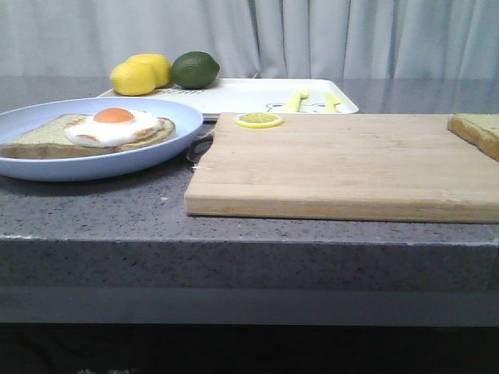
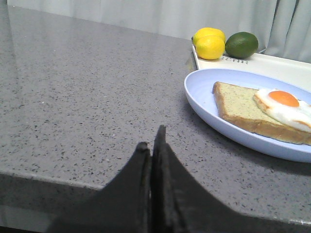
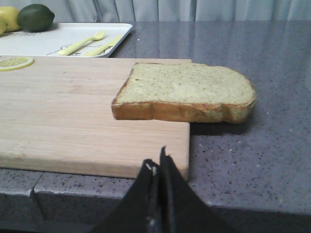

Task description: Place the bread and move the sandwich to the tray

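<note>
The bread (image 3: pixel 187 92) lies flat on the right end of a wooden cutting board (image 1: pixel 343 164), overhanging its edge; the front view shows only a corner of the bread (image 1: pixel 477 131). The sandwich (image 1: pixel 105 131), toast under a fried egg with an orange yolk, rests on a pale-blue plate (image 1: pixel 47 167) at the left; the sandwich (image 2: pixel 262 109) also shows in the left wrist view. Behind them lies the white tray (image 1: pixel 249 95). My left gripper (image 2: pixel 151 138) is shut and empty near the counter's front edge, left of the plate. My right gripper (image 3: pixel 158 158) is shut and empty, just short of the board's corner.
Two lemons (image 1: pixel 140 74) and an avocado (image 1: pixel 195 68) sit at the tray's left end. A yellow fork and knife (image 1: pixel 332 100) lie on the tray. A thin lemon slice (image 1: pixel 259 120) rests on the board's far edge. A grey curtain hangs behind the speckled counter (image 1: pixel 93 210).
</note>
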{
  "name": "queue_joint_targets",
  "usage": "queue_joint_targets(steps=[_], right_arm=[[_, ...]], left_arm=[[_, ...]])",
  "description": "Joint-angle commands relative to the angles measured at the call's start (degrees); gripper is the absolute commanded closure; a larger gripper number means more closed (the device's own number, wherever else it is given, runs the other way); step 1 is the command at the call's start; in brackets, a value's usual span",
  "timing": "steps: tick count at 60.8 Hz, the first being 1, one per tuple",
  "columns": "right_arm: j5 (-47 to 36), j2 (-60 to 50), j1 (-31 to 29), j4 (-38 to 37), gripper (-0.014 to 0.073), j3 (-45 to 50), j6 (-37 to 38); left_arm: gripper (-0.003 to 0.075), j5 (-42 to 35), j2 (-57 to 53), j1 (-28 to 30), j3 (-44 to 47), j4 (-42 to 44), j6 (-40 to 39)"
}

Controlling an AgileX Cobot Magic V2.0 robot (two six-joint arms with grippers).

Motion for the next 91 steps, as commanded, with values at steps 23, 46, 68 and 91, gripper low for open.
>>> queue_joint_targets(steps=[23, 46, 68, 91], right_arm=[[-10.57, -1.21, -0.06, -0.02, 0.068, -3.61, 0.0], [0.33, 10.55, -0.11, -0.07, 0.0677, -27.19, 0.0], [3.37, 28.22, -0.11, -0.07, 0.067, -34.06, 0.0], [3.52, 28.22, -0.11, -0.07, -0.005, -33.74, 0.0]], left_arm=[[0.0739, -17.76, -1.29, 0.07, -0.29, -0.46, -0.47], [0.0739, -3.02, 11.68, 0.07, -25.0, 7.67, -0.47], [0.0737, -4.18, 31.79, 0.07, -31.57, 11.42, -0.47], [0.0087, -4.6, 31.79, 0.07, -31.38, 11.42, -0.47]])
